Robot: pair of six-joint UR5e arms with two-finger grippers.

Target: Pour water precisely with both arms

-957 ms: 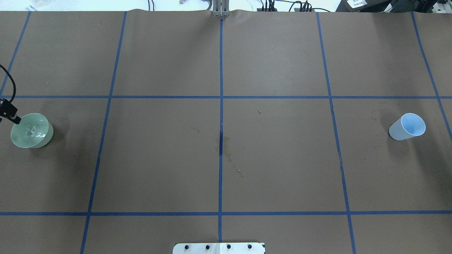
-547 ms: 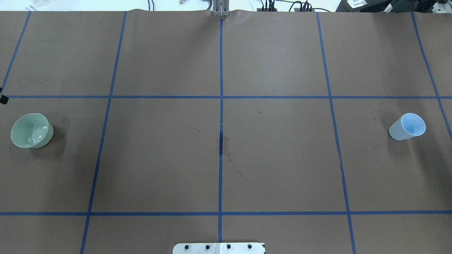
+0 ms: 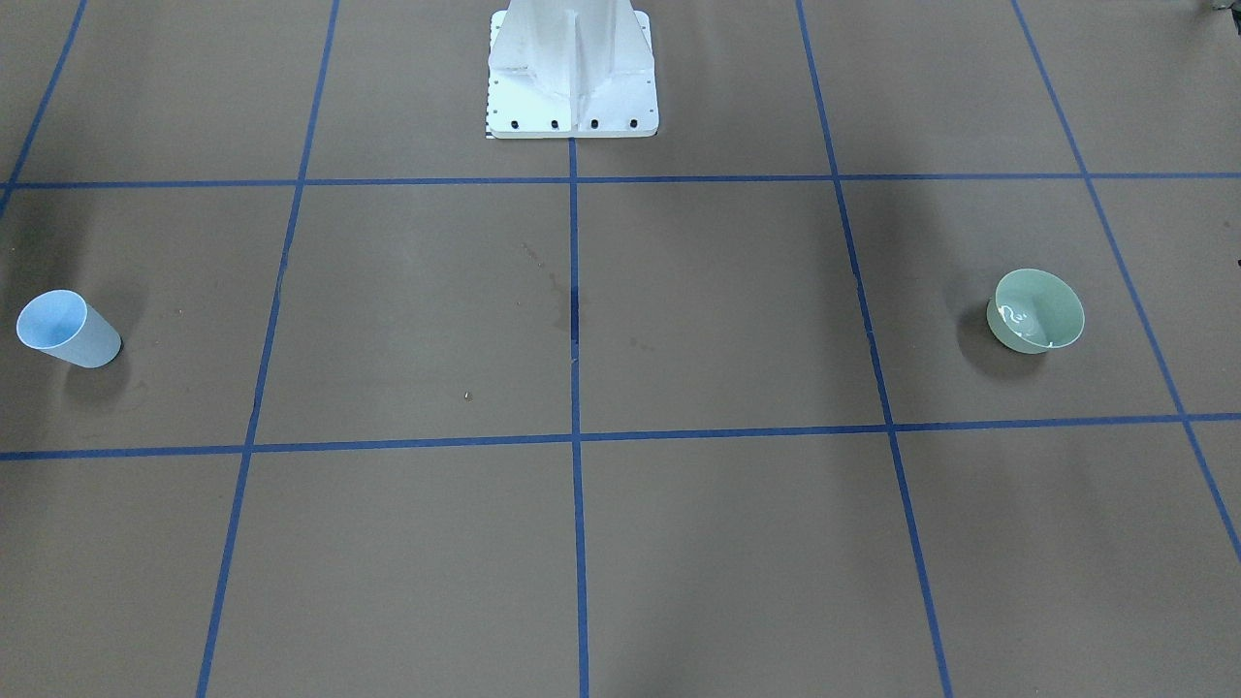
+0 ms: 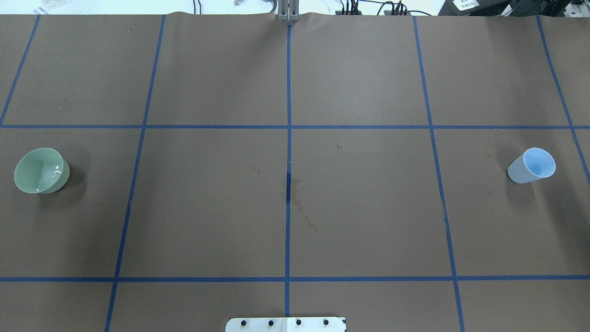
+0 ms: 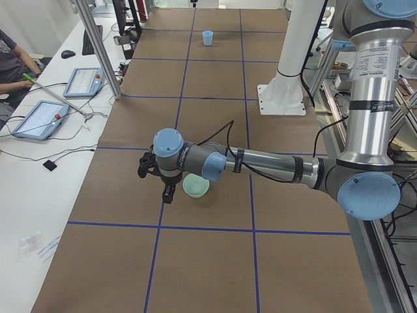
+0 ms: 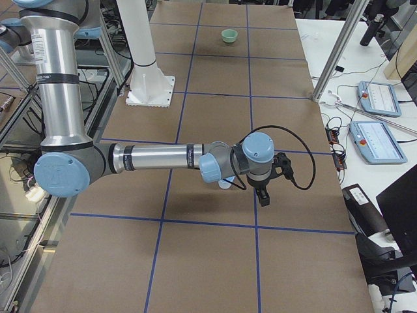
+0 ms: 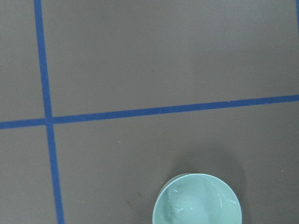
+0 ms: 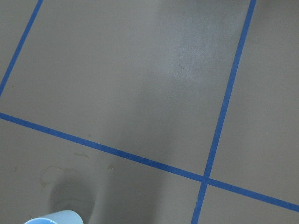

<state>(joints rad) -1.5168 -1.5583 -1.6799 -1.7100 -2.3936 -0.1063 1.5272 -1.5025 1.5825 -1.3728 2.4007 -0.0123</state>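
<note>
**Checking reach and count at both ends**

Exterior left: the left arm (image 5: 273, 166) stretches well above the brown table (image 5: 111, 274). The left gripper (image 5: 167, 193) hangs near the green bowl (image 5: 195, 187) without touching it, and seems to be on the bowl's outer, table-end side. Its jaws are open.

Exterior right: the right arm (image 6: 156, 157) mirrors that pose. The right gripper (image 6: 262, 195) hangs near the blue cup (image 6: 225, 184), which is half hidden under the wrist. Its jaws are likewise open.

Overhead: one bowl sits at the far left and one cup at the far right, well apart. Both stand upright with mouths up, so each long axis is vertical. No arm or gripper shows in this view, so both grippers appear to lie outboard of their vessels. The water (image 4: 57, 169) shows as a few white glints inside the bowl.

Front-facing: the same two vessels and the white pedestal (image 3: 572, 68) show, with glints in the bowl only. No water shows in the cup.

Left wrist: the bowl sits cut at the lower edge, and no fingers are in view.

Right wrist: only the cup's rim shows, at the bottom left corner.

Count: two arms, one bowl, one cup.

Judgement: the left arm is nearer the bowl and the right arm nearer the cup. Any grasp would call for an approach inward and down from the table ends.
</note>
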